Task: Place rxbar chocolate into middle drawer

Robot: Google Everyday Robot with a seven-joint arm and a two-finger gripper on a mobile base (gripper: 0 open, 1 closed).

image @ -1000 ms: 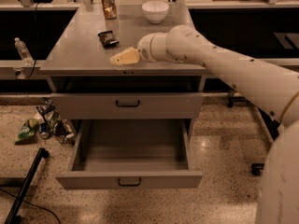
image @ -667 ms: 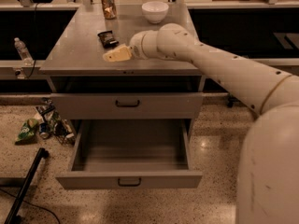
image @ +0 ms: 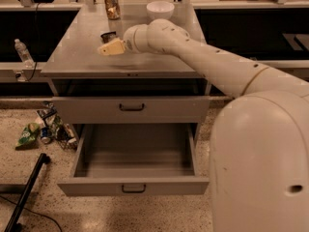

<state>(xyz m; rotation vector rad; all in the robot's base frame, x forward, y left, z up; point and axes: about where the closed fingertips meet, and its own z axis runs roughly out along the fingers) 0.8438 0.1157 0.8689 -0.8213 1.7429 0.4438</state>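
One arm (image: pixel 212 62), jaws beside rxbar chocolate (image: pixel 108 36) — can (image: pixel 112 4) behind

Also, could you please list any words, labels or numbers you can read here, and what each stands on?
Nothing can be read.
Print on the can: too blurred.
Print on the rxbar chocolate, beside the gripper hovering over the table: too blurred.
Print on the snack bags on the floor: too blurred.

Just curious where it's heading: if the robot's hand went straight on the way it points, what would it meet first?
Likely the tabletop: the hand points left and slightly down, and that way looks free up to there. The rxbar chocolate seems to lie just behind that line, though depth is unclear.
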